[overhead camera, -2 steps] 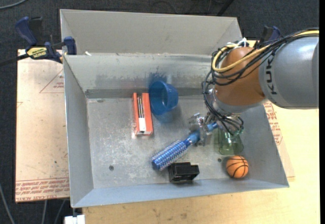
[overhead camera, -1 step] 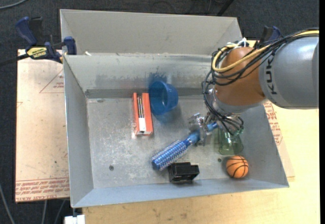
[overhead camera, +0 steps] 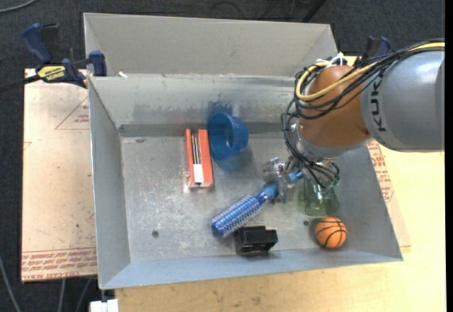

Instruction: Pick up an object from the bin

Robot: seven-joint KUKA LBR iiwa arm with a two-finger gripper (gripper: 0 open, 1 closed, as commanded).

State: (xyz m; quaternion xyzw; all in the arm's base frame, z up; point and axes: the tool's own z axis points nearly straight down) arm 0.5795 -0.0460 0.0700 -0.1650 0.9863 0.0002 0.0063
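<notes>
Arm (overhead camera: 410, 102) low in bin (overhead camera: 152, 197) | blue brush (overhead camera: 239, 214) handle just beside | orange ball (overhead camera: 330, 232) near

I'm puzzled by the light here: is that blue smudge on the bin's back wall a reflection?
Camera view: likely yes; the bin's back wall is bare metal and mirrors the blue cup just in front of it; shadows on the floor are faint.

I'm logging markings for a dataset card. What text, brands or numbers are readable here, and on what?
"KU": on the grey arm link; further letters are not legible.
Orange flat pack: any print is too small to read.
Nothing else in the bin bears legible lettering.
</notes>
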